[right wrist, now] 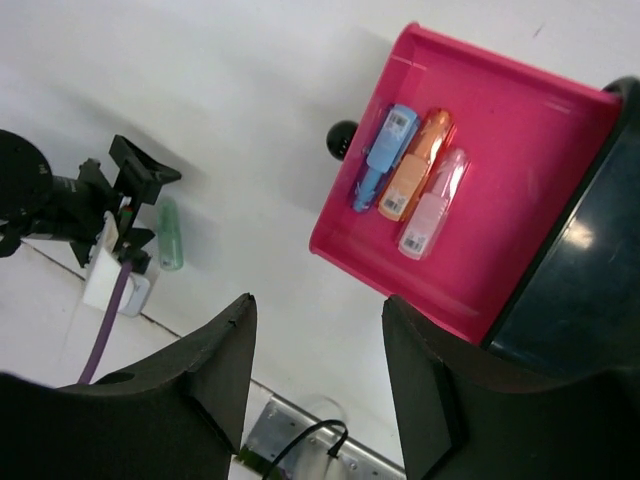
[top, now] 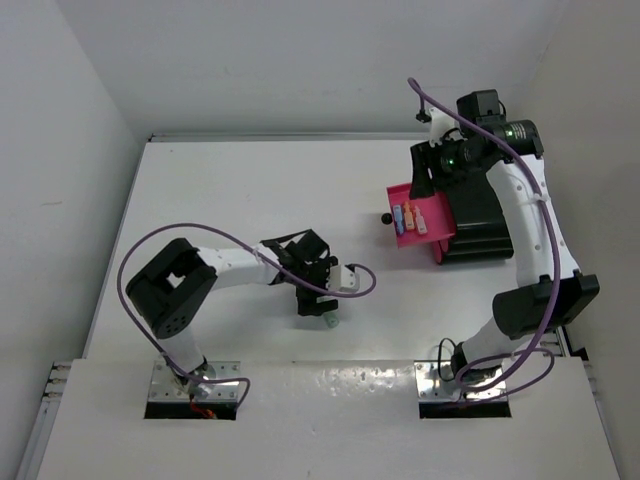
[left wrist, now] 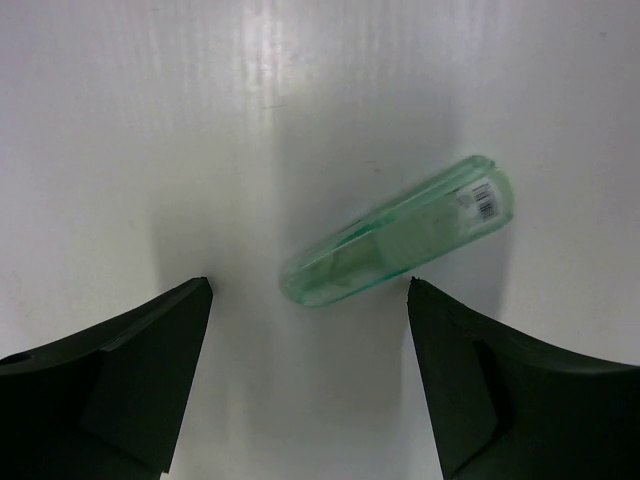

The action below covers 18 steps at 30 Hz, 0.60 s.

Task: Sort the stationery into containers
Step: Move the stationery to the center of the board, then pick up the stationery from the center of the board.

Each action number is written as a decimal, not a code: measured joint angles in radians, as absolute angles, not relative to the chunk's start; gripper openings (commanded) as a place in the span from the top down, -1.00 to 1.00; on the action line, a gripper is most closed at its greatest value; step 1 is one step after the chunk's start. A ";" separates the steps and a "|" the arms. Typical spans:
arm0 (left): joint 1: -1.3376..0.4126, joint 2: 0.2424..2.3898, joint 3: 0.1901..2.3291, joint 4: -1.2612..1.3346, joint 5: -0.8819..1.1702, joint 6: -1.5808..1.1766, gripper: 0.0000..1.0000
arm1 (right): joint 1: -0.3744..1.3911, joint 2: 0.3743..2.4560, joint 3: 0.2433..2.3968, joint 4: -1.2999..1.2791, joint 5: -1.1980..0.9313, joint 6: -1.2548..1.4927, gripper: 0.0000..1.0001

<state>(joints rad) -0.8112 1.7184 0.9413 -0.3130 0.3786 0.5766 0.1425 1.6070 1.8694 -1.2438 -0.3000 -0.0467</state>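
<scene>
We see the mint piece [left wrist: 400, 240] slanting from frame centre to upper right, reaching between our spread left hand [left wrist: 308, 285].

Left gripper [left wrist: 308, 292] low with jaws wide apart, right gripper [right wrist: 318, 312] high, jaws apart too.

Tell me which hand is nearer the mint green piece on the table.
Left. The left hand is open right above the mint piece, a finger on each side. The right hand hovers by the magenta drawer, well away.
</scene>
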 measured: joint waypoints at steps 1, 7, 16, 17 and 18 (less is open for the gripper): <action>-0.815 1.713 0.933 -0.308 0.386 0.583 -0.74 | 0.139 1.607 1.859 -1.244 -0.301 -0.044 -0.06; -0.878 1.656 0.865 -0.306 0.408 0.621 -0.78 | 0.112 1.607 1.846 -1.256 -0.320 -0.038 -0.06; -0.930 1.694 0.901 -0.300 0.404 0.677 -0.79 | 0.107 1.605 1.842 -1.259 -0.339 -0.030 -0.07; -0.934 1.699 0.905 -0.299 0.405 0.680 -0.78 | 0.107 1.603 1.838 -1.259 -0.342 -0.030 -0.07; -0.937 1.702 0.909 -0.297 0.405 0.683 -0.76 | 0.107 1.601 1.834 -1.260 -0.342 -0.030 -0.07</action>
<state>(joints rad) -0.9371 1.7020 0.9092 -0.2974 0.4046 0.6827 0.1066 1.6012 1.8339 -1.2602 -0.3424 -0.0299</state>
